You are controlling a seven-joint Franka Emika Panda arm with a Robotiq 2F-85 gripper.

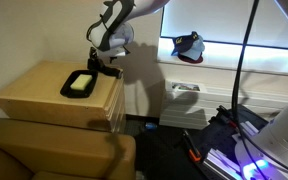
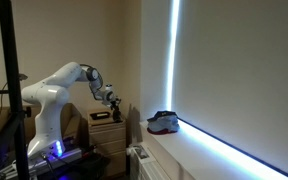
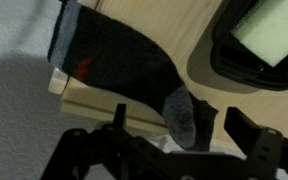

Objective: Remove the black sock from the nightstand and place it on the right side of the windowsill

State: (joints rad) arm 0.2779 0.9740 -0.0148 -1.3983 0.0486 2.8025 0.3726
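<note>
The black sock (image 3: 119, 55) has a grey toe and a small red mark. It lies across the nightstand (image 3: 174, 35) edge and partly hangs over the side. My gripper (image 3: 184, 118) is open, with its fingers on either side of the sock's grey end. In both exterior views the gripper (image 1: 100, 64) (image 2: 113, 101) hovers low over the nightstand (image 1: 39, 92) edge nearest the windowsill (image 1: 244, 58). The sock itself is hard to make out there.
A black tray (image 1: 81, 83) holding a pale object sits on the nightstand top; it also shows in the wrist view (image 3: 264, 45). Baseball caps rest on the windowsill. A sofa arm (image 1: 44, 150) stands in front.
</note>
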